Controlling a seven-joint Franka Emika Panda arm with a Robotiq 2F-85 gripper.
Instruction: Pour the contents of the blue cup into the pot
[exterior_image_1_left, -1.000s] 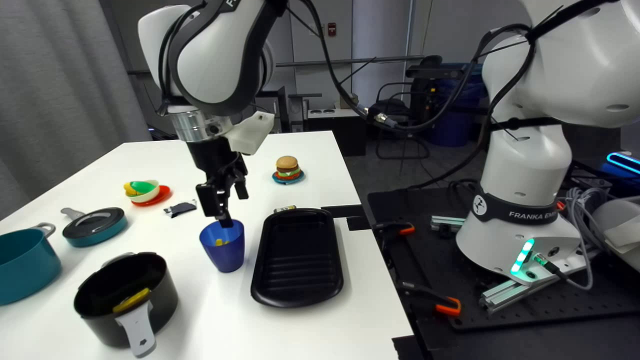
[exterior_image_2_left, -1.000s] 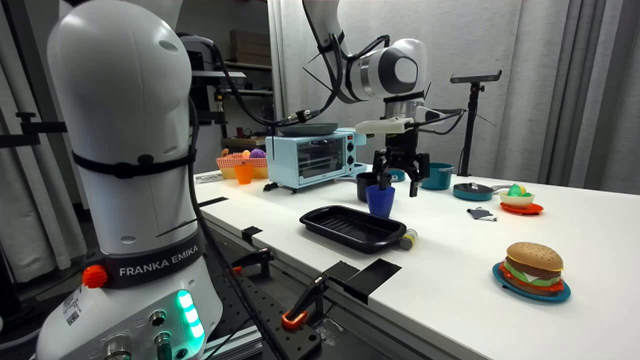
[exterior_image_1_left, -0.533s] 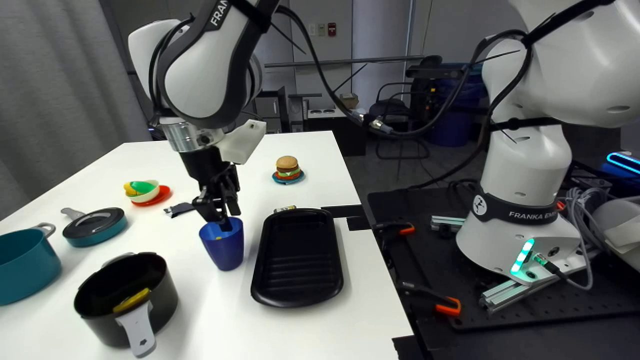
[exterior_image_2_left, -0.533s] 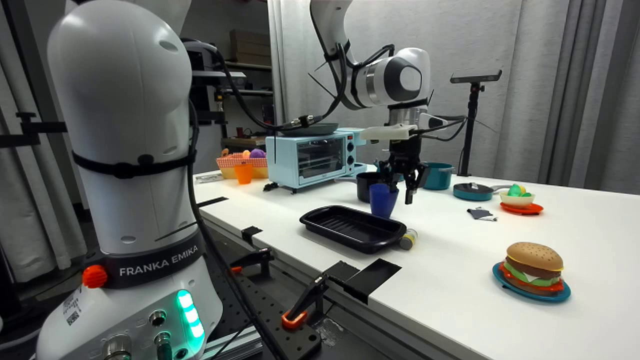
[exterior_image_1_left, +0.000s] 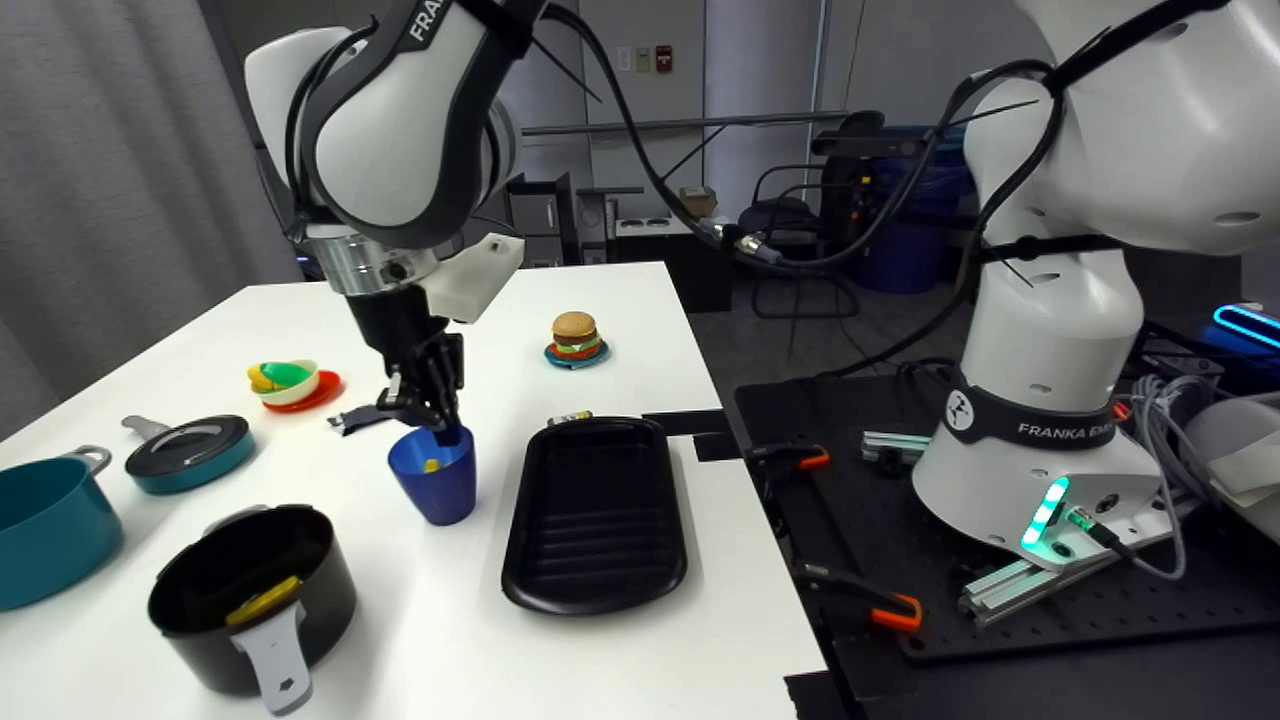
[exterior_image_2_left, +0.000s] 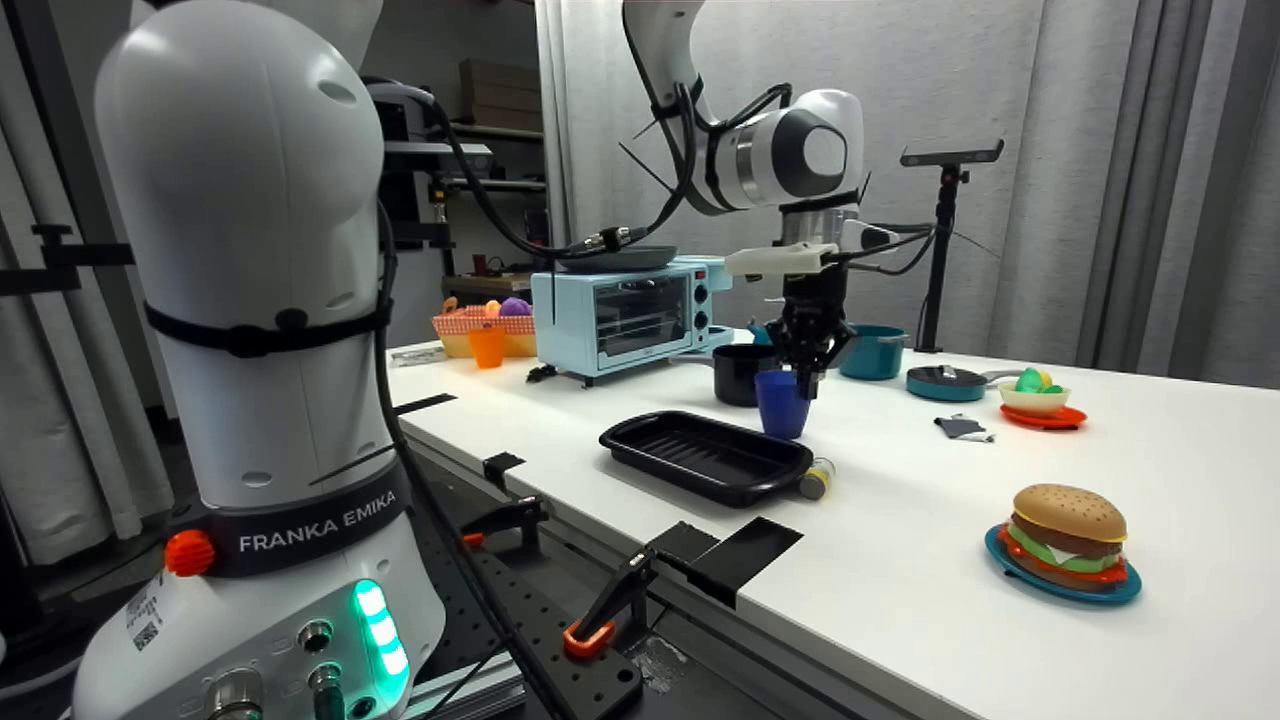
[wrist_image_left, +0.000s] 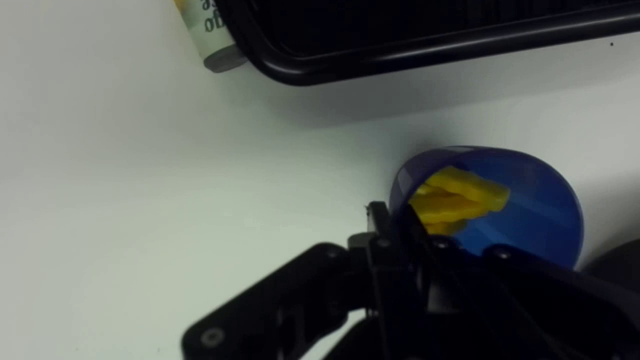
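Tool (wrist_image_left: 395, 212) tighter, blue cup (wrist_image_left: 530, 215) partly hidden

Both exterior views take in the table (exterior_image_1_left: 510, 372) from opposite ends; the wrist view looks closely down.

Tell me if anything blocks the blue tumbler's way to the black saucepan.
Nothing visible does. The hand grips the blue tumbler by its wall, and in an exterior view white tabletop shows between it and the black saucepan. The black baking tray lies on the tumbler's other side. Likely only the saucepan's rim needs clearing.
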